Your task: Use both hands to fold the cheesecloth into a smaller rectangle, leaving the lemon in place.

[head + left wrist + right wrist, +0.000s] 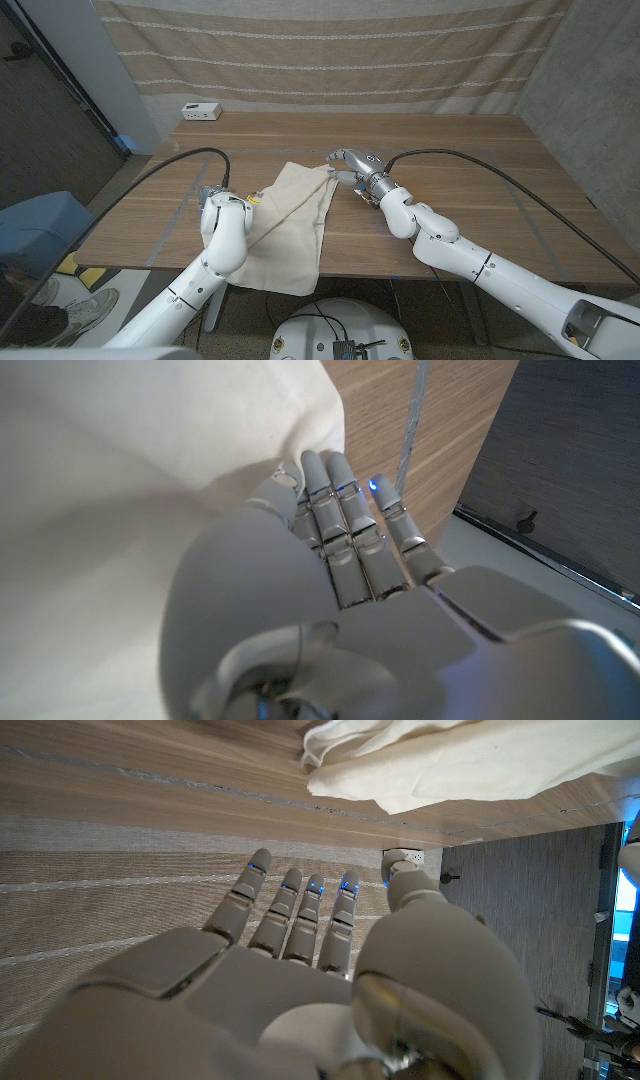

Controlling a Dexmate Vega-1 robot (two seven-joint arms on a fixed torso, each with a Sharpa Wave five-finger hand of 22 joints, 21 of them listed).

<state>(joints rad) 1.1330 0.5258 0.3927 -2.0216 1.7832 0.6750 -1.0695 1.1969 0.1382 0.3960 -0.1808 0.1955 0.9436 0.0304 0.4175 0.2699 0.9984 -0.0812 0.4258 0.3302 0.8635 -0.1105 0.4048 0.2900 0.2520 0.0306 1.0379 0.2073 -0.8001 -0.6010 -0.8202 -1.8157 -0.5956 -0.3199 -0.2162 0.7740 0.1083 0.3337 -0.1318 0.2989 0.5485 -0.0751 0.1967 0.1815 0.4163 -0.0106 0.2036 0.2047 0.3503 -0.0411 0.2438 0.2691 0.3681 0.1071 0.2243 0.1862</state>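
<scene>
Cheesecloth: cream, folded lengthwise, lying on wooden surface, near end draped over front edge. Left hand: at cloth's left edge, grip indeterminable. Right hand: fingers apart, empty, beside far corner.

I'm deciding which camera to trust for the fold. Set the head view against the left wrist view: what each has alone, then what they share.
Head view alone: the right hand at the cloth's far corner, a white box at the table's far edge, a striped curtain behind, and the cloth hanging over the near edge.

Left wrist view alone: the left hand's fingers lying against the cloth, close up.

Both: the cloth, the table and the left hand.
</scene>
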